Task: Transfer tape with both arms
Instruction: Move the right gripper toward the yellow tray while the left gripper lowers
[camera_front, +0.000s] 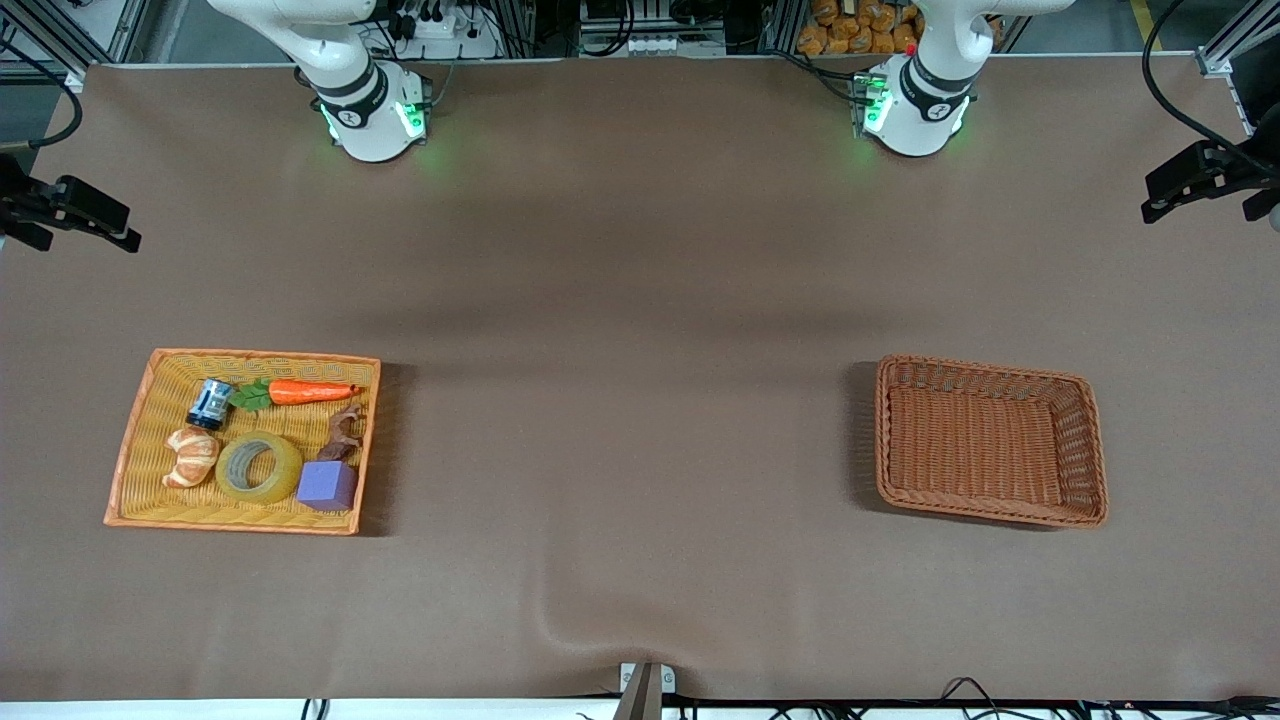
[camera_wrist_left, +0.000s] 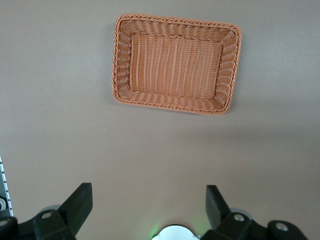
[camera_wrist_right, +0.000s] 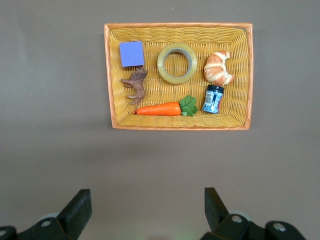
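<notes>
The tape, a yellowish translucent ring, lies flat in the orange wicker tray toward the right arm's end of the table. It sits between a croissant and a purple cube. My right gripper hangs high over bare table between its base and the tray, open and holding nothing. My left gripper hangs high over bare table between its base and the brown basket, also open with nothing in it. In the front view the arms' bases and grippers show.
The tray also holds a purple cube, a croissant, a carrot, a blue can and a brown figurine. Nothing lies in the brown basket. My black grippers stick in at both table ends.
</notes>
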